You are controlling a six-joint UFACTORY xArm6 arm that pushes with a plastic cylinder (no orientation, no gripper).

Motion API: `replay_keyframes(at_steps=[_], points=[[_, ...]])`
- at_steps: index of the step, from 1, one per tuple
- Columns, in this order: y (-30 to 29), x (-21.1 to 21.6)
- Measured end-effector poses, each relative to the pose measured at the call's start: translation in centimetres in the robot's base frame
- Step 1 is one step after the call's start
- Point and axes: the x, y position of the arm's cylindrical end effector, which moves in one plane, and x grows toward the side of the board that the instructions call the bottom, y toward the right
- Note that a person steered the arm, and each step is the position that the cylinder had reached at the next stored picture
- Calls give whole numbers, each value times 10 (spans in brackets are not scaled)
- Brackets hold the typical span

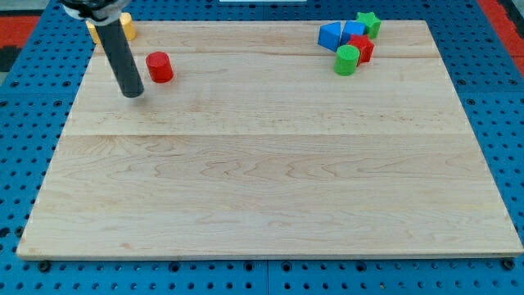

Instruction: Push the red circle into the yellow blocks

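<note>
The red circle [159,66] is a short red cylinder on the wooden board near the view's top left. Yellow blocks [125,27] sit at the board's top-left corner, partly hidden behind the rod, so their shapes and number cannot be made out. My tip [132,93] rests on the board just left of and slightly below the red circle, with a small gap between them. The red circle lies to the right of and below the yellow blocks.
A cluster at the view's top right holds a blue block [331,34], a second blue block [354,30], a green star [368,22], a red block [362,48] and a green cylinder [347,60]. The board [270,180] lies on a blue pegboard.
</note>
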Motion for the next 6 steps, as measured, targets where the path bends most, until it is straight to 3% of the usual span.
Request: replay_keyframes(at_steps=[1,3,5,6], points=[[49,-21],[-19,-89],[-32,-68],[-27,-89]])
